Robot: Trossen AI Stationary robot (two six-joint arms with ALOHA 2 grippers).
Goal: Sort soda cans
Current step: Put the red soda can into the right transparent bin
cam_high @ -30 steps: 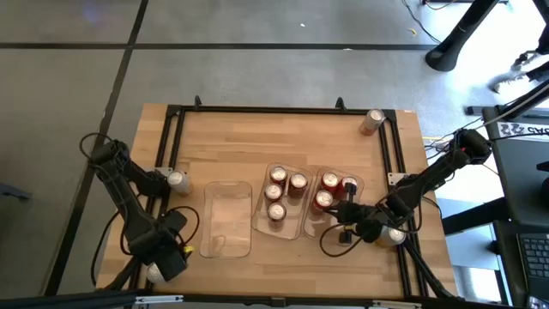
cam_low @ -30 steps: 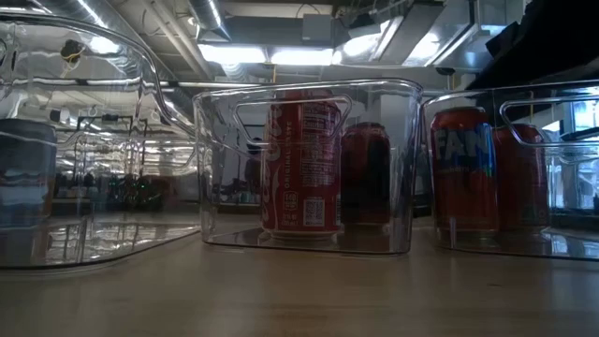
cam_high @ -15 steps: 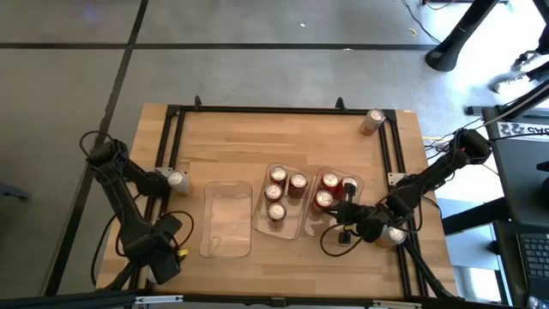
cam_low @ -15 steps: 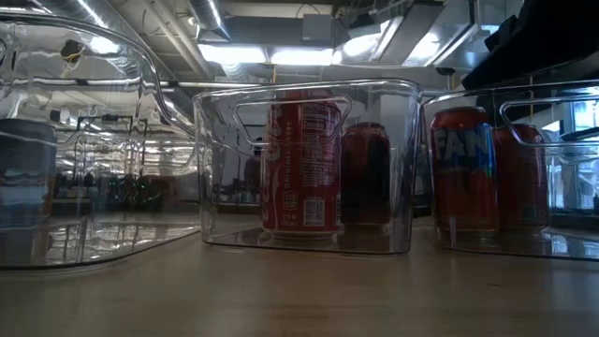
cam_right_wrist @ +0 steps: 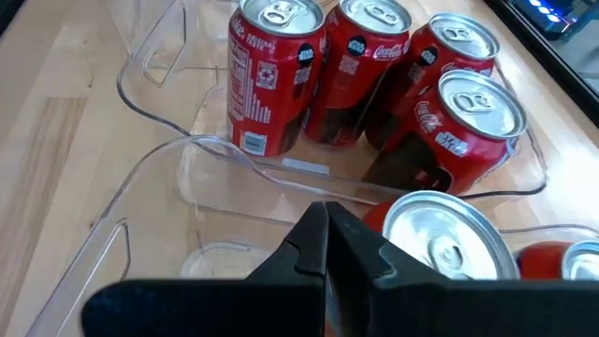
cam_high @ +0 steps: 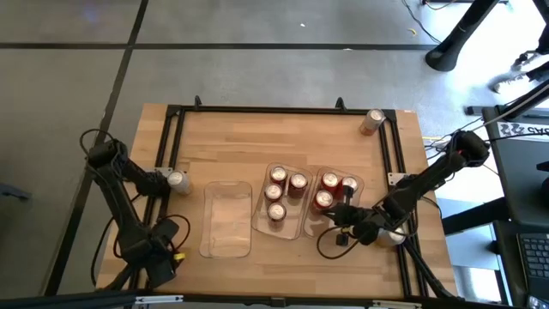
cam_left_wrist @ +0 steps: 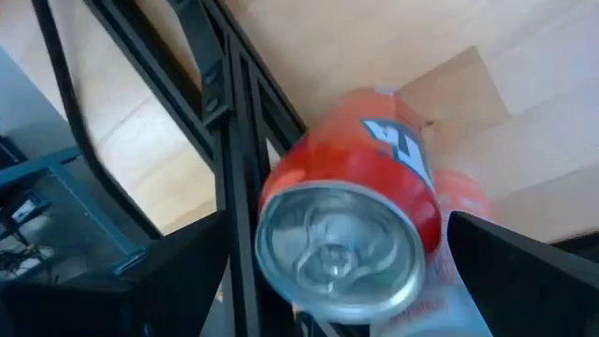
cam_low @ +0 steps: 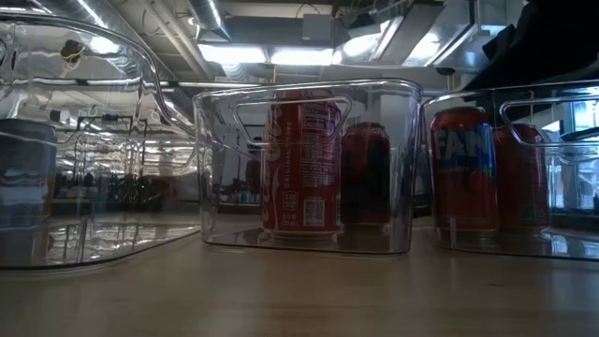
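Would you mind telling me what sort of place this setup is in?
Probably a robotics lab or workshop: a wooden table on a bare concrete floor, exposed ceiling ducts and strip lights, and a keyboard beside it.

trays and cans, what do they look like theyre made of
Trays: clear, glossy plastic by the look; the wood and the cans show straight through the walls, and the rims catch highlights.
Cans: thin metal, probably aluminium; bare silver tops with pull tabs, and glossy printed red bodies.
Table: pale wood boards with visible grain, matte.
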